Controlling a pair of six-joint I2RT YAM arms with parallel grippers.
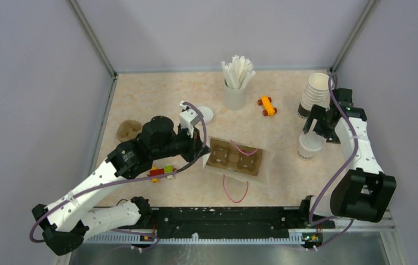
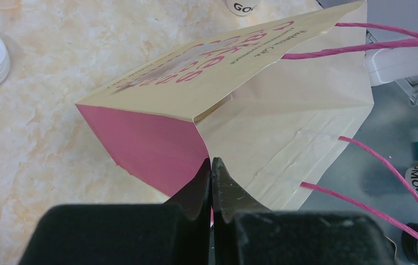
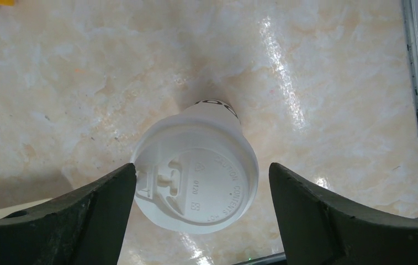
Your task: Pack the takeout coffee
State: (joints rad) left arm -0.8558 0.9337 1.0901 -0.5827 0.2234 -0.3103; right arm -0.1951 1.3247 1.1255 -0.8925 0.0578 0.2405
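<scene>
Marble tbl (image 1: 157, 94); cup (image 1: 310, 146), bag (image 1: 268, 165), lids (image 1: 205, 114), toy (image 1: 267, 105)

Lidded cup (image 1: 310, 147) right of bag (image 1: 268, 165), cup stack (image 1: 315, 91) behind.

White lidded cup (image 3: 195, 171); cream bag (image 2: 284, 116), pink side, pink lettering; beige marbled table (image 1: 157, 94).

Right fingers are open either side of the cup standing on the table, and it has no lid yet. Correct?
No: the cup already has its lid on, as the right wrist view shows. The right fingers are open either side of it, and it stands on the table.
</scene>
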